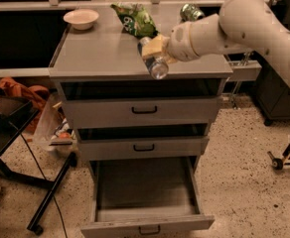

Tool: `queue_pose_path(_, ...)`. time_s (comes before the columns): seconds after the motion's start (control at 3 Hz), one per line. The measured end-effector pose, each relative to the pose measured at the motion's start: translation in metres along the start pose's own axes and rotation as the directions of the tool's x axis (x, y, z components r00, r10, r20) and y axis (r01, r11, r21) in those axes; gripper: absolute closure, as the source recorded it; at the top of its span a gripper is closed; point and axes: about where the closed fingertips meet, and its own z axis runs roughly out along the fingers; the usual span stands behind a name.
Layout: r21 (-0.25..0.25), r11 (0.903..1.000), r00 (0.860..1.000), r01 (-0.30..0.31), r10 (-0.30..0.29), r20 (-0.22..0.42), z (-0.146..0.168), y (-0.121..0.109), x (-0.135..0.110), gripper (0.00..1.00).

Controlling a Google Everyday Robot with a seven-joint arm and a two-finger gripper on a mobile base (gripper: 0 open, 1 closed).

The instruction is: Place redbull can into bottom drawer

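The redbull can [156,63] is a slim silver can, tilted with one end facing the camera, over the front right part of the cabinet top [100,58]. My gripper [154,49], with tan fingers [153,45], is shut on the can and holds it just above the top. The arm reaches in from the right. The bottom drawer [145,223] is pulled open below, a deep grey tray with nothing in it, its dark handle at the front. The two upper drawers are shut or nearly shut.
A white bowl [81,18] stands at the back left of the top, a green snack bag [134,18] at the back middle, a green can [190,12] at the back right. A black stand [16,133] and clutter sit left of the cabinet.
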Motion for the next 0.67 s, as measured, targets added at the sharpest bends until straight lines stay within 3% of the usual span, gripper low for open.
queue_pose_path(0.67, 0.064, 0.9920, 0.994, -0.109, 0.110, -0.017, -0.053, -0.007, 0.103, 1.00)
